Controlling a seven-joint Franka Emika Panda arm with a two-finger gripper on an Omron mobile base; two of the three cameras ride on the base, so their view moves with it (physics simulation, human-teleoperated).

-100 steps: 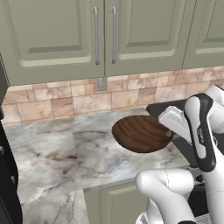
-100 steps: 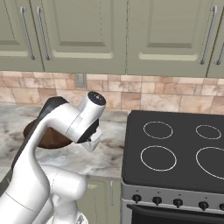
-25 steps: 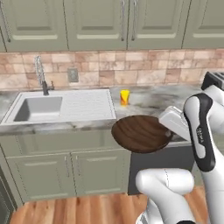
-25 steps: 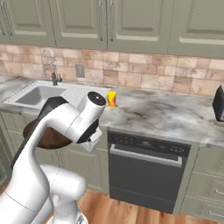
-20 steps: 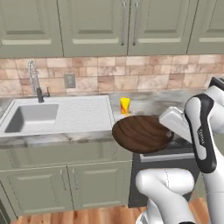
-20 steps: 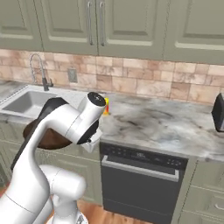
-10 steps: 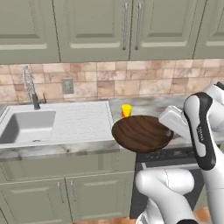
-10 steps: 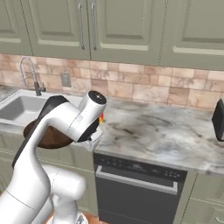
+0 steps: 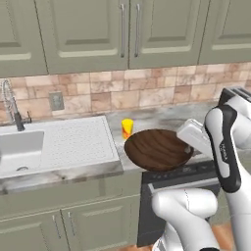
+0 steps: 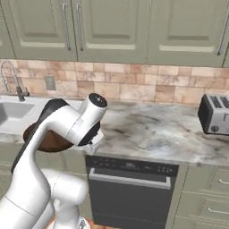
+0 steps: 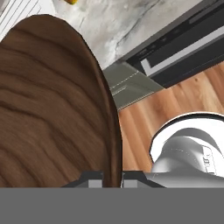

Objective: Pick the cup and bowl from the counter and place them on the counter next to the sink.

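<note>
The wide dark brown wood-grain bowl (image 9: 157,149) hangs level in front of the counter's front edge, above the dishwasher. My gripper (image 9: 188,148) is shut on its right rim. In the hand view the bowl (image 11: 48,109) takes up the left half, with the rim pinched between the fingertips of the gripper (image 11: 111,177). The small yellow cup (image 9: 127,128) stands upright on the marbled counter (image 9: 166,117), just right of the ribbed drainboard of the white sink (image 9: 19,147). In the right base view my arm covers most of the bowl (image 10: 49,141).
A metal faucet (image 9: 10,103) rises behind the sink basin. A silver toaster (image 10: 214,114) sits on the counter far to the right. A black dishwasher front (image 10: 129,188) is under the counter, with olive cabinets above and below.
The whole picture has shifted as the base turned to the right; the sink slid left in view. The bowl stays held in the same place relative to the arm.
</note>
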